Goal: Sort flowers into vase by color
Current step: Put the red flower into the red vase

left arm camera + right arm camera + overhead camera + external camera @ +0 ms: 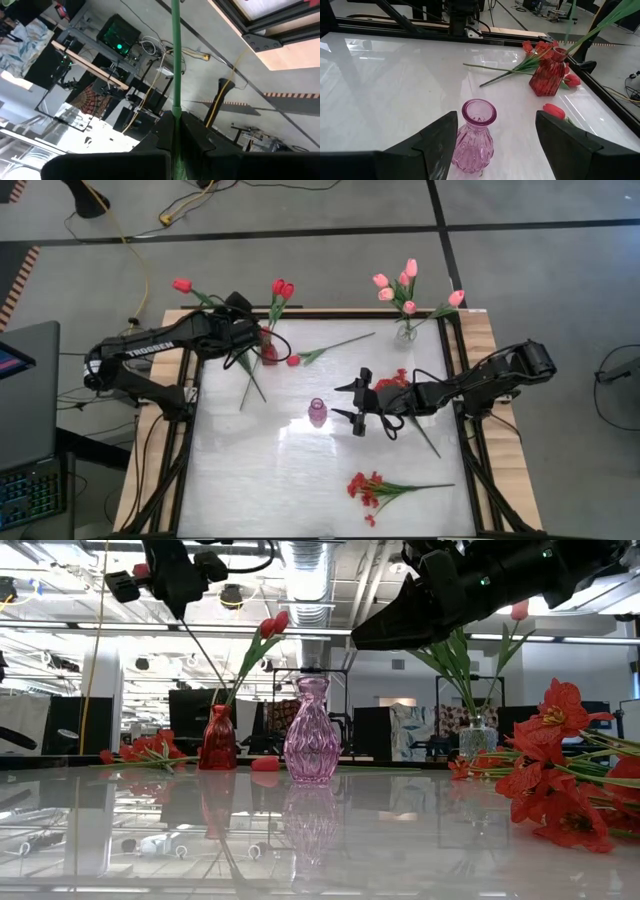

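Left hand point(238, 305) – pinching (firmly) tulip stem point(175, 60).

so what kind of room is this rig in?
Looks like an open-plan robotics lab or workshop, probably not a home. The low view shows exposed ceiling ducts and dark monitors behind the table. The high view has a keyboard at the side and loose cables across a grey floor.

Pink ribbed vase point(476, 135); red vase point(548, 76); green stem point(176, 60)

left pincer point(176, 131) clamped on green flower stem point(176, 60), floor cables behind
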